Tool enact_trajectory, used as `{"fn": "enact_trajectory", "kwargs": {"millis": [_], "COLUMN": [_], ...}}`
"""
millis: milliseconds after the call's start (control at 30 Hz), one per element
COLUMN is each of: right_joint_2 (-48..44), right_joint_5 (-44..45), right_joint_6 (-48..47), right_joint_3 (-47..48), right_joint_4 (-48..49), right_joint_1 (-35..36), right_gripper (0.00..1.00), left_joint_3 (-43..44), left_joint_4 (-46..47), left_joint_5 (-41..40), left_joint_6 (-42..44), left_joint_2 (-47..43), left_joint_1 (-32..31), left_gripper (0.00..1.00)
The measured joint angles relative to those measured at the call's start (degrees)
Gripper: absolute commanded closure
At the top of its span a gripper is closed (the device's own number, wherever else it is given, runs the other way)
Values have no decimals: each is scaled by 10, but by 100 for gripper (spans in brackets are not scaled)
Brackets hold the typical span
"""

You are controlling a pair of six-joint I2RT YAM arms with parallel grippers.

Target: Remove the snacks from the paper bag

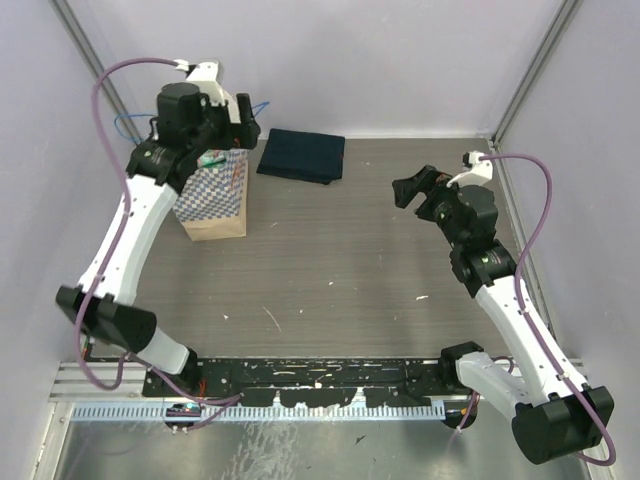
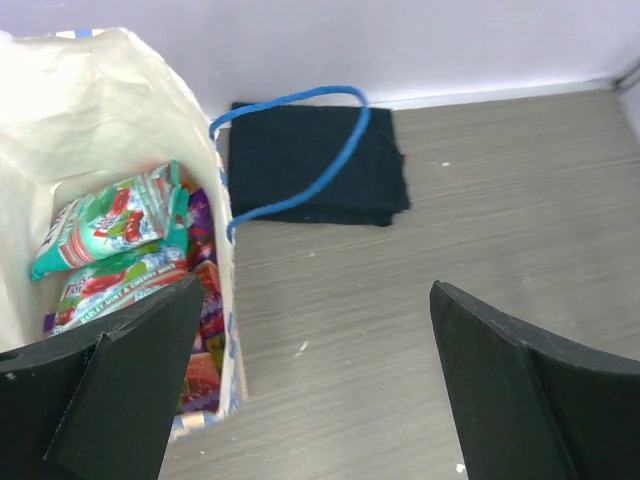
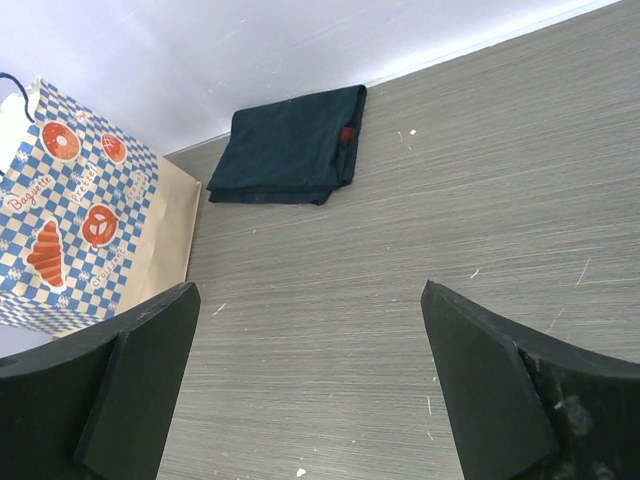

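Note:
The paper bag (image 1: pixel 215 195) stands upright at the back left, blue-and-white checkered with orange-red marks. In the left wrist view its cream inside (image 2: pixel 100 110) is open and holds several snacks: two teal pouches (image 2: pixel 110 220) on top, with purple and orange ones (image 2: pixel 205 300) beneath. A blue cord handle (image 2: pixel 300 150) hangs over its right rim. My left gripper (image 2: pixel 317 290) is open and empty above the bag's right rim, one finger over the inside and the other over the table; it also shows from above (image 1: pixel 215 150). My right gripper (image 1: pixel 412 190) is open and empty over the table right of centre.
A dark navy folded cloth (image 1: pixel 302 157) lies by the back wall, right of the bag; it also shows in the left wrist view (image 2: pixel 315 165) and the right wrist view (image 3: pixel 290 145). The bag (image 3: pixel 80 230) is far left of my right gripper (image 3: pixel 310 290). Walls enclose three sides.

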Motion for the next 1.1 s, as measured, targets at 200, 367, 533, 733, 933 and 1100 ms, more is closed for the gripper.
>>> {"fn": "enact_trajectory", "kwargs": {"millis": [200, 367, 533, 733, 933, 1100], "right_joint_2": [-2, -8, -14, -29, -27, -28], "right_joint_5": [-7, -19, -38, -53, -61, -61], "right_joint_6": [-10, -17, -19, -19, -19, -19], "right_joint_3": [0, 0, 0, 0, 0, -3], "right_joint_4": [-13, -22, -31, -38, -59, -61], "right_joint_1": [0, 0, 0, 0, 0, 0], "right_gripper": [1, 1, 0, 3, 3, 1], "left_joint_3": [3, 34, 71, 96, 56, -117], "left_joint_4": [15, 15, 2, -15, -16, 12], "left_joint_5": [-45, -74, -90, -81, -113, -183], "left_joint_6": [42, 68, 88, 105, 136, 187], "left_joint_2": [94, 182, 242, 257, 226, 106], "left_joint_1": [1, 9, 22, 25, -5, -108], "left_gripper": [2, 15, 64, 100, 100, 100]}}
